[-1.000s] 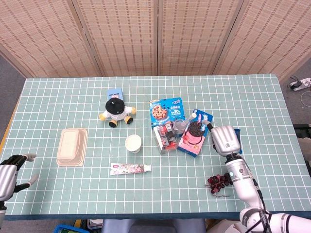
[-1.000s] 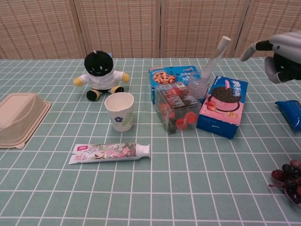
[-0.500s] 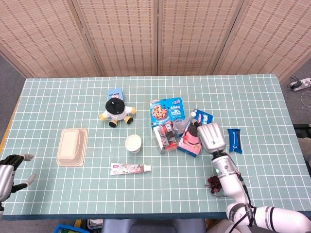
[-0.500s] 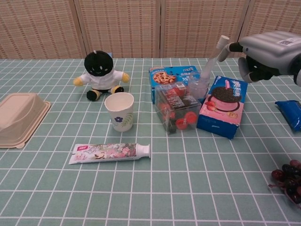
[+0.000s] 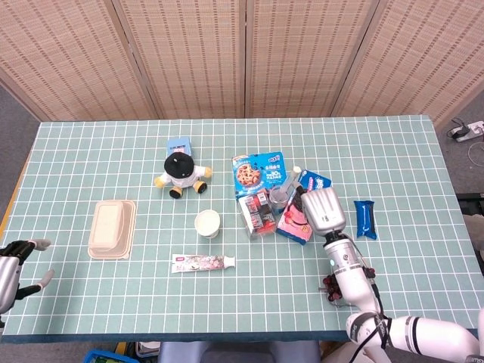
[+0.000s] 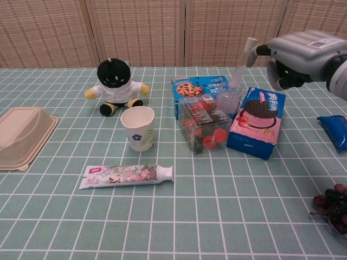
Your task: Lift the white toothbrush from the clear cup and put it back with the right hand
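The white toothbrush (image 6: 242,64) stands almost upright in the clear cup (image 6: 227,100), behind the snack boxes. My right hand (image 6: 298,54) hovers at the level of the brush's top, just to its right. One outstretched fingertip touches the top of the brush; whether a thumb closes on it is hidden. In the head view the right hand (image 5: 324,210) covers part of the pink box beside the cup (image 5: 281,198), and the brush's tip (image 5: 295,175) shows just above it. My left hand (image 5: 15,265) hangs at the table's near left edge, fingers apart, holding nothing.
A pink-and-blue Oreo box (image 6: 257,122), a clear box of red sweets (image 6: 205,127) and a blue cookie pack (image 6: 198,86) crowd the cup. A paper cup (image 6: 139,127), a toothpaste tube (image 6: 127,176), a plush toy (image 6: 115,78), a lidded container (image 6: 19,135), grapes (image 6: 332,208) and a blue packet (image 6: 336,130) lie around.
My right hand has moved left, from beside the blue packet up to the toothbrush's top. The brush now leans less to the right. The left hand has barely moved.
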Robot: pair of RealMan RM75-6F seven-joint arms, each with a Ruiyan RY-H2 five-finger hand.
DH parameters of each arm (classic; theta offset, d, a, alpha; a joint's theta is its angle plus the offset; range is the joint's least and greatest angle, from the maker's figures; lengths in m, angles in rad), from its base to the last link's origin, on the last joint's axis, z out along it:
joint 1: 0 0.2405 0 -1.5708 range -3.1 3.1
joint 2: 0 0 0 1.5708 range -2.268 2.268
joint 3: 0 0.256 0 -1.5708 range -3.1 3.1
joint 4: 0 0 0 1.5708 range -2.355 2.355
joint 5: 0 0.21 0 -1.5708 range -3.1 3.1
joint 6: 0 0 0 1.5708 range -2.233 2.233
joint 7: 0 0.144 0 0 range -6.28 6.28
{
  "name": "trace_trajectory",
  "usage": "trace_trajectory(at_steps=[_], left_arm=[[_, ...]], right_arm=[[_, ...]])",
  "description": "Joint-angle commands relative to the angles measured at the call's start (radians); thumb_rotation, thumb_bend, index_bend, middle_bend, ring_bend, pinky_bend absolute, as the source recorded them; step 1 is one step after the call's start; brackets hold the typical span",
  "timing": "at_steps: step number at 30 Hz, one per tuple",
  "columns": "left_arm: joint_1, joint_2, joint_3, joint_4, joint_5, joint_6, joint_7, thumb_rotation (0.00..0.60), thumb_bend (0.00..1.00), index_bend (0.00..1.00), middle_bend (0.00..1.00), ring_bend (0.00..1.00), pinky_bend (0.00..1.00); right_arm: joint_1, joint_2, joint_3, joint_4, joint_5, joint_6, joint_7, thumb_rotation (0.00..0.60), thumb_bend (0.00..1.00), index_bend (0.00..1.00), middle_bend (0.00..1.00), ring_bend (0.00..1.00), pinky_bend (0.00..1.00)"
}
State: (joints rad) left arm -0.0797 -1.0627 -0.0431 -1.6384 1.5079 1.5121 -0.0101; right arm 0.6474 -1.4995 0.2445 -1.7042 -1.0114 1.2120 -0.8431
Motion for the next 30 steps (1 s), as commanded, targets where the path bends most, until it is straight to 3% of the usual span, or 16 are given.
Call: trace_trajectory(at_steps=[1, 19, 24, 30], left_arm=[[0.000, 0.001, -0.001, 0.000, -0.001, -0.001, 0.000, 0.600, 0.25, 0.42, 0.41, 0.32, 0.43], [0.002, 0.005, -0.002, -0.002, -0.002, 0.002, -0.004, 0.600, 0.25, 0.44, 0.41, 0.32, 0.43], [0.003, 0.005, -0.001, -0.005, 0.002, 0.003, -0.001, 0.600, 0.25, 0.44, 0.41, 0.32, 0.43], [0.003, 0.005, -0.002, -0.004, -0.002, 0.000, -0.001, 0.600, 0.25, 0.44, 0.41, 0.32, 0.43]], right_arm=[[0.007, -0.001, 0.000, 0.001, 0.003, 0.000, -0.001, 0.600, 0.92, 0.22, 1.00, 1.00, 1.00], [-0.005, 0.032, -0.060, -0.031, -0.023, 0.036, 0.014, 0.600, 0.92, 0.22, 1.00, 1.00, 1.00], [-0.009, 0.042, -0.064, -0.032, 0.016, 0.036, -0.002, 0.600, 0.92, 0.22, 1.00, 1.00, 1.00], [0.002, 0.034, -0.055, -0.035, 0.094, 0.035, -0.043, 0.600, 1.00, 0.18, 1.00, 1.00, 1.00]])
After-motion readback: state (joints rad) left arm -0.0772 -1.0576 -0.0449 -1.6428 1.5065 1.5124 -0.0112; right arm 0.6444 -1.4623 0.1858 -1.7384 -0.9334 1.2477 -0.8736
